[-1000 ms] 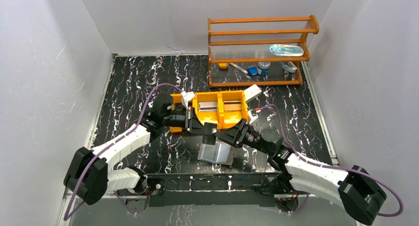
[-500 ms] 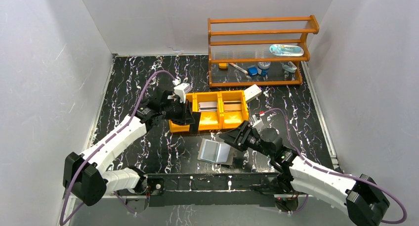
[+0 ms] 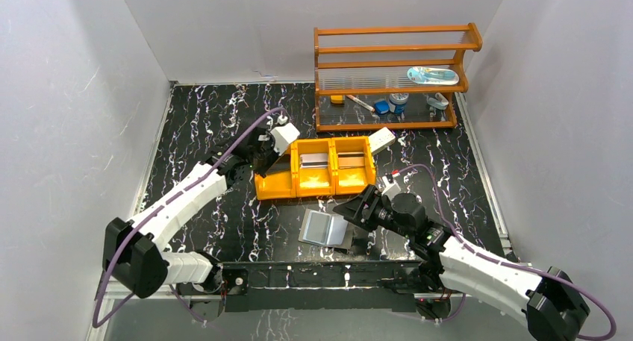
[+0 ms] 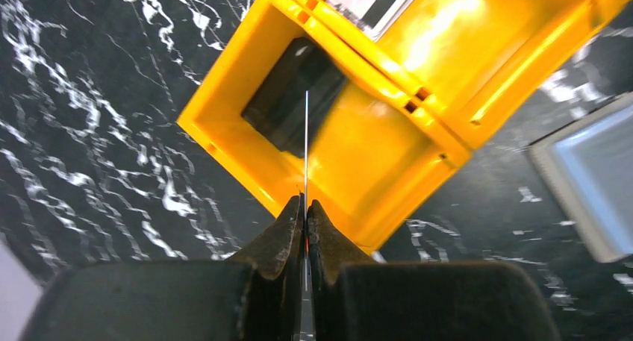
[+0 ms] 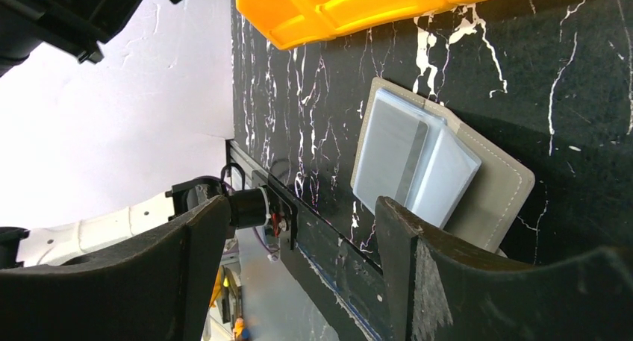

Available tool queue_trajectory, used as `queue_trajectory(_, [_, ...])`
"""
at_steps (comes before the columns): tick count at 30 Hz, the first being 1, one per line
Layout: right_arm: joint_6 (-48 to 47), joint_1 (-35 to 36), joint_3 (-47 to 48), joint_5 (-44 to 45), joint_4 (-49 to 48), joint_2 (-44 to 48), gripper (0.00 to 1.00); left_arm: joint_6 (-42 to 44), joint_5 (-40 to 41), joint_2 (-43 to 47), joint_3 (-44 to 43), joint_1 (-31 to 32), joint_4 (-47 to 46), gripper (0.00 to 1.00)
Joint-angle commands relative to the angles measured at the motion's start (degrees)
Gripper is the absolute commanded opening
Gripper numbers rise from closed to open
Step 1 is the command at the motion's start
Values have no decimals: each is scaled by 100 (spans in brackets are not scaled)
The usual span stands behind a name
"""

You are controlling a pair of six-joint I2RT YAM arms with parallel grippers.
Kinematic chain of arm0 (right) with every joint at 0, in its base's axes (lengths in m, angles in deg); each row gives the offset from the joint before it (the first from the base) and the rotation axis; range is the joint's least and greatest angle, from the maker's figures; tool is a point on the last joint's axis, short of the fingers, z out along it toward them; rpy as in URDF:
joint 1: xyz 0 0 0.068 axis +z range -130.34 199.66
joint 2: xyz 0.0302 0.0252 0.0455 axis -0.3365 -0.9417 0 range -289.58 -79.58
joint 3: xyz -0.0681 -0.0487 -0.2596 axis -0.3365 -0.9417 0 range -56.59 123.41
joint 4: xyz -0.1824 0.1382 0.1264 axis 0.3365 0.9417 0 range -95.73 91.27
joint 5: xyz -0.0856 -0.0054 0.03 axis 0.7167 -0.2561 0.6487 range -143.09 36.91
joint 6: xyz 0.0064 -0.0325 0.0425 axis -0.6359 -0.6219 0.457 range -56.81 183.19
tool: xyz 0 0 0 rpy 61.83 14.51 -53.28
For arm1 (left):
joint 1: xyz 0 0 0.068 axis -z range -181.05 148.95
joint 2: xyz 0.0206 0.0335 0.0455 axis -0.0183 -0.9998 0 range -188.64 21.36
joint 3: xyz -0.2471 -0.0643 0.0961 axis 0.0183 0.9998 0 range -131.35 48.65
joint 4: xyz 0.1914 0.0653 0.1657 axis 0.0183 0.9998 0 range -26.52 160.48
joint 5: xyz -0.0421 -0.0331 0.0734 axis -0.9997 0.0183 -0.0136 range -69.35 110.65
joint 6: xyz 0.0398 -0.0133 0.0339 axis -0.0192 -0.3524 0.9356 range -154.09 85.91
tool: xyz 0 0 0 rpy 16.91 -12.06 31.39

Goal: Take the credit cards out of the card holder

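**Last card poised over the tray**

On the black marbled table (image 3: 209,132) the orange tray (image 3: 272,190) sits mid-way back, a silvery card (image 3: 314,160) in its middle bin and a brownish card (image 3: 353,160) in its right one. Just nearer lies the card holder (image 3: 326,227), open flat and face up, its long side running roughly along the near table edge. Whether a pocket holds anything more I cannot tell.

The right tool (image 5: 298,207) hangs over the holder with jaws spread wide, gripping nothing. The left tool (image 4: 306,207) is clenched on a card (image 4: 306,132) above the tray's left bin.

The danger, as I see it, is the drop. The card is pinched only at one end, close to the bin's wall. Let go off-centre or tilted, it could catch the rim and slide out onto the table.

The card stands on edge, its length seemingly running straight out from the tool, down toward the bin floor.
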Motion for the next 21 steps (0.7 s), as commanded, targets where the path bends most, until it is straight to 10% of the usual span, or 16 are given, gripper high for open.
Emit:
queue_trajectory(1, [-200,-4,353,148,124,102,79,1871,465,-342,-80,11,-306,0])
queue_trajectory(21, [152,-16,40,533,781,913,79,3138,1054,-1911,286,-53,-1991,0])
